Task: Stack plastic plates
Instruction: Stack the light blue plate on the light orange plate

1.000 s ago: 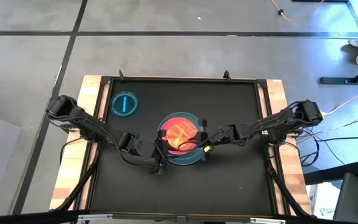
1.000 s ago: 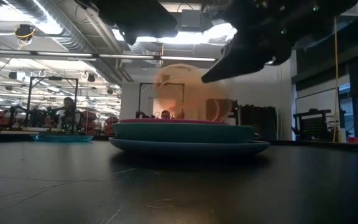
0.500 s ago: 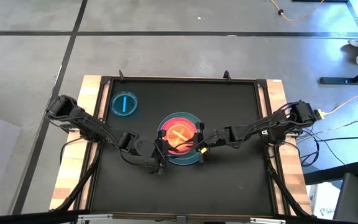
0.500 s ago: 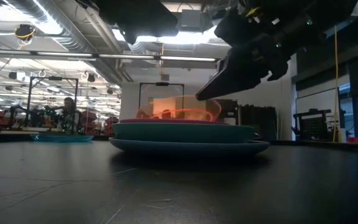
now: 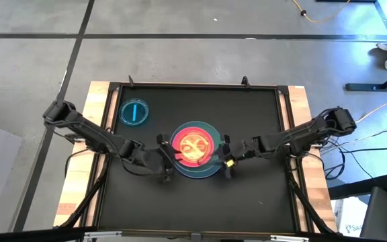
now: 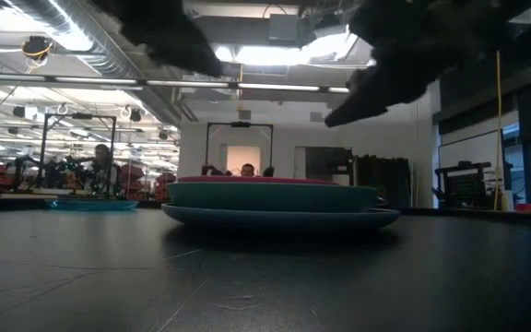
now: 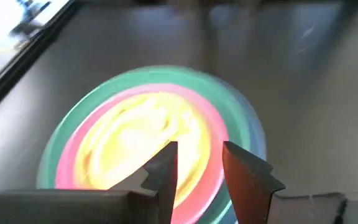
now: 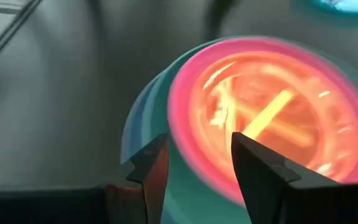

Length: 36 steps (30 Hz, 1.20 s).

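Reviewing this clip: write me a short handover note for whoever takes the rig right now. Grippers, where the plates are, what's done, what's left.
Left gripper: fingers open, empty, at the stack's left edge.
Right gripper: fingers open, empty, at the stack's right edge.
Stack at table centre: light blue plate at the bottom, teal plate on it, pink plate above, orange dish lying flat on top.
Small blue dish sits alone near the far left corner of the table.
Done: four pieces stacked.
Left: probably fetch the blue dish and set it on the orange one; the left arm looks nearer.
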Each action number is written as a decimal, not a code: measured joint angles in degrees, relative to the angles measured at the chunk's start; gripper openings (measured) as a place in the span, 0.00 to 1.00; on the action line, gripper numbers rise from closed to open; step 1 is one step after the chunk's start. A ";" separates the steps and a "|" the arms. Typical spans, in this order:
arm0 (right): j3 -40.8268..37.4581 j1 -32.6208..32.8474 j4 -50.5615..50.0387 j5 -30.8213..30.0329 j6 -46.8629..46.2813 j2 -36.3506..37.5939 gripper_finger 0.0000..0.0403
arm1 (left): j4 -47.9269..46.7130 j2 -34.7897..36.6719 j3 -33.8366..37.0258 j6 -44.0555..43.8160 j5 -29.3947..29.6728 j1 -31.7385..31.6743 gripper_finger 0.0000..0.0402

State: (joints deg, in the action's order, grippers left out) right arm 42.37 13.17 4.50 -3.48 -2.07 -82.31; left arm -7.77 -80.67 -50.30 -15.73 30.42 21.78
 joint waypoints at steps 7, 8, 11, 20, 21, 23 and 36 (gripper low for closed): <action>-4.73 9.93 4.85 -7.58 -5.00 -0.27 0.42 | -25.09 4.45 -0.07 -15.53 10.38 -0.50 0.30; -5.39 11.32 5.59 -9.40 -5.48 -0.30 0.42 | -29.20 4.48 -0.04 -17.38 10.62 -1.20 0.30; -6.79 15.10 8.62 -15.09 -7.61 -0.30 0.42 | -39.11 4.26 -0.04 -20.48 10.22 -4.50 0.30; -7.59 19.89 9.16 -24.34 -12.40 -0.30 0.42 | -48.13 3.05 1.11 -18.85 3.51 -21.16 0.30; -7.59 19.85 9.00 -24.09 -13.04 -0.30 0.42 | -48.10 3.04 1.62 -18.66 1.81 -23.36 0.30; -7.59 19.86 8.63 -23.98 -13.90 -0.30 0.42 | -47.98 3.01 2.96 -18.49 -1.02 -27.82 0.30; -7.59 19.85 6.89 -23.98 -15.91 -0.30 0.42 | -32.55 3.01 11.86 -6.28 -6.08 -43.64 0.30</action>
State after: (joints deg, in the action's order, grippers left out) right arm 34.79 33.02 11.39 -27.46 -17.98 -82.61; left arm -40.32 -77.67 -38.45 -22.02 24.34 -21.87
